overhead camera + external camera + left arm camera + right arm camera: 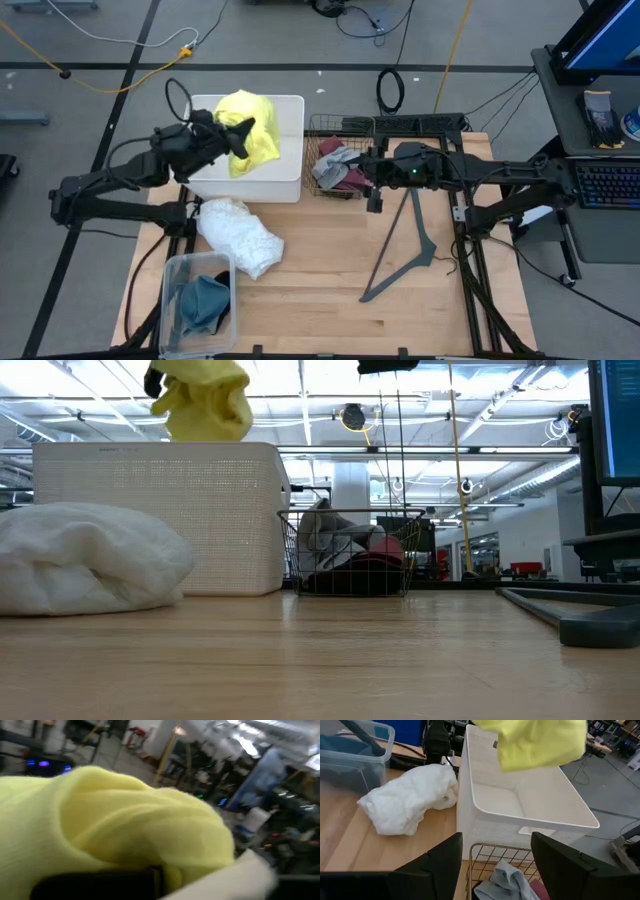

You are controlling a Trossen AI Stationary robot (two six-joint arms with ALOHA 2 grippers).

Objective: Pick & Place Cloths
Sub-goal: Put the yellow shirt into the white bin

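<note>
A yellow cloth point(250, 140) hangs bunched over the open white bin point(290, 110), with my left gripper point(237, 128) shut on it. In the low view the cloth point(205, 400) sits just above the bin's top point(150, 455). My right gripper point(497, 865) stands open above the wire basket point(330, 125), nothing between its fingers. In that basket lie a grey cloth point(330, 165) and a maroon cloth point(350, 180). A white cloth point(240, 235) rests crumpled on the table beside the bin. My left gripper holds the yellow cloth by a bunched upper part point(165, 865), several layers gathered together. The fingers point(100, 882) come in roughly level from the table's left side. The cloth hangs slack below them, over the bin's opening point(520, 805) and clear of the table.
A clear plastic box point(170, 290) with a teal cloth point(205, 300) stands at the near left corner. A dark grey hanger point(405, 250) lies on the wood at the right. Bare tabletop point(320, 290) lies between them.
</note>
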